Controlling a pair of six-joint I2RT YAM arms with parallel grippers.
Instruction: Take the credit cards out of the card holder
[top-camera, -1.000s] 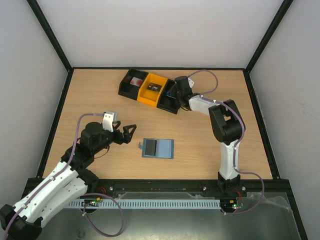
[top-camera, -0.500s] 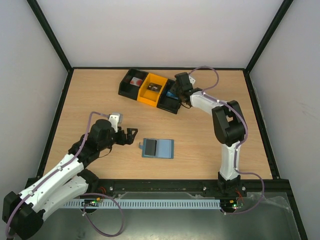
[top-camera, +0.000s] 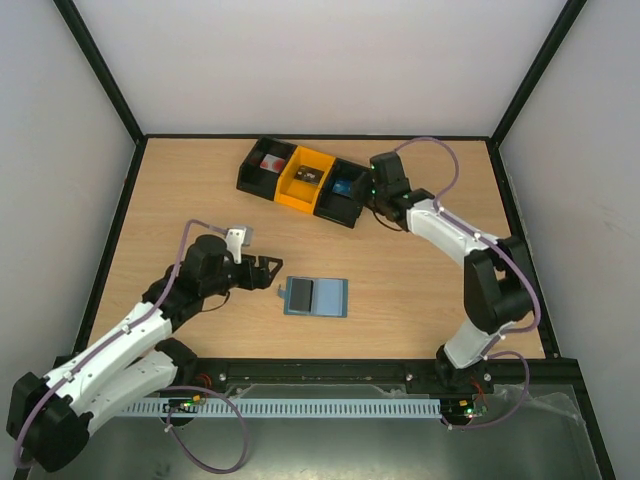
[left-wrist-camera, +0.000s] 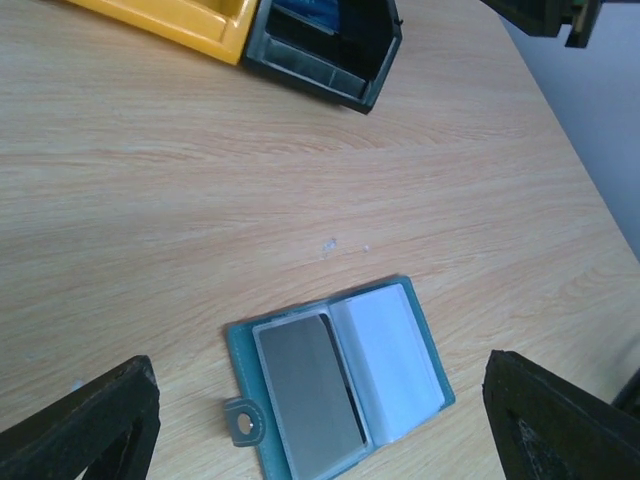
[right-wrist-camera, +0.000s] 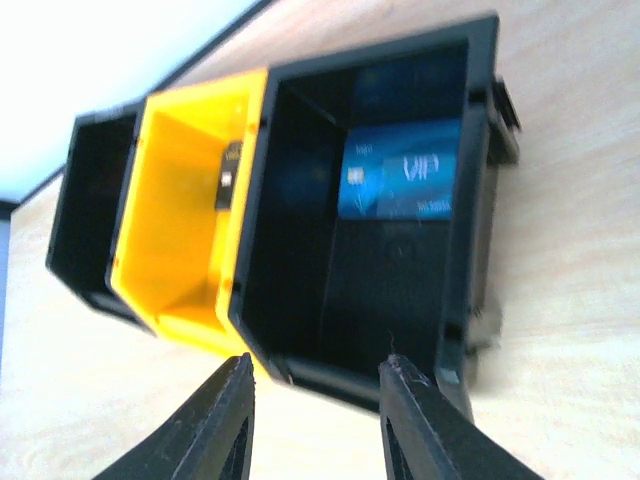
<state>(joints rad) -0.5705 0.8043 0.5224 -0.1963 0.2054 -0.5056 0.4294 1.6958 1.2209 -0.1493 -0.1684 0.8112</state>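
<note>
**A:** Where is the card holder (top-camera: 315, 296)?

**B:** Flat on the desk (top-camera: 190, 190), spread open. It is near the front edge, roughly midway between the two arms. Its little tab (left-wrist-camera: 240, 423) sticks out on the side facing the left arm.

**A:** Anything in it?

**B:** A grey card (left-wrist-camera: 305, 390) sits in the pocket on the tab side. The other half is a pale pocket (left-wrist-camera: 385, 352). It may hold a card too, but I cannot tell from here.

**A:** And the left claw (top-camera: 270, 271)?

**B:** It hangs just beside the tab edge of the card holder without touching it. Its fingers are spread wide, with nothing between them.

**A:** The right claw (right-wrist-camera: 315, 420)?

**B:** Well apart from the card holder, at the back of the desk, by the right end of the black-and-yellow tray (top-camera: 256, 184). Its fingers stand partly apart and grip nothing.

**A:** What is in the tray?

**B:** A blue card (right-wrist-camera: 400, 182) lies in the black bin nearest that claw. The yellow bin (right-wrist-camera: 170, 250) next to it holds a small dark thing. The far black bin (right-wrist-camera: 85, 220) has something red and white in it.
</note>
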